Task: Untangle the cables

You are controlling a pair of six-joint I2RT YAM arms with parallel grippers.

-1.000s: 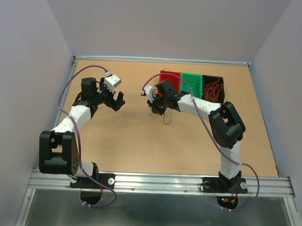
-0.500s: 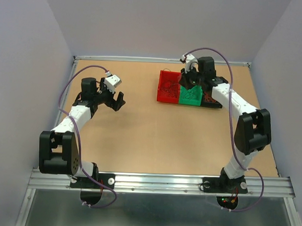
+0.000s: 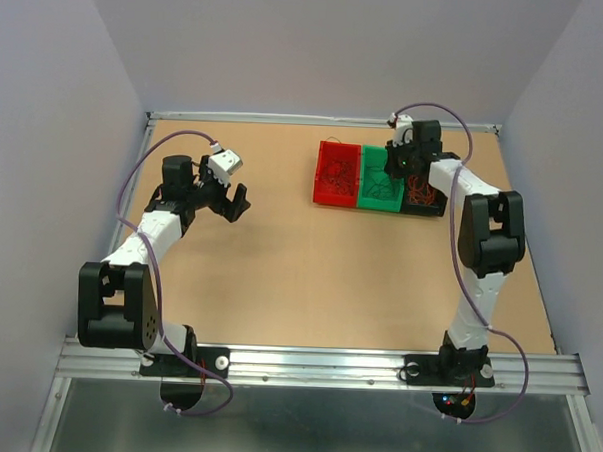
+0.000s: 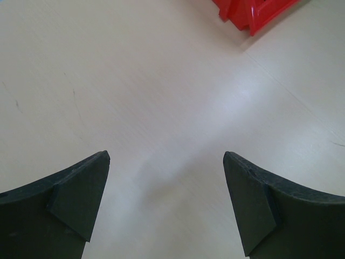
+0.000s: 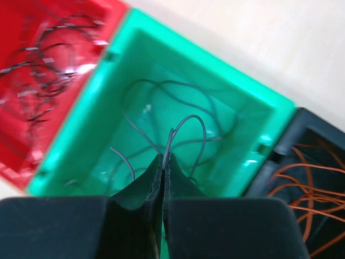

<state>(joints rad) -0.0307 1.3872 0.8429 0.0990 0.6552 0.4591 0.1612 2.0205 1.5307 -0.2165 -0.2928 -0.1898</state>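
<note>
Right wrist cam: right pincer (image 5: 163, 161) clamped shut on a thin dark cable (image 5: 187, 116), just above the green bin (image 5: 178, 51) w/ more cables (image 5: 161, 89) inside; red bin (image 5: 16, 21) & black bin (image 5: 311, 127) next to it hold cables too. Left pincer (image 4: 166, 159) wide open, holding nothing, over counter (image 4: 135, 81)

right wrist: red bin (image 5: 19, 151) blurred, cut by left edge | black bin (image 5: 318, 127) cut by right edge | top: cables (image 3: 336, 173) too small to separate
</note>
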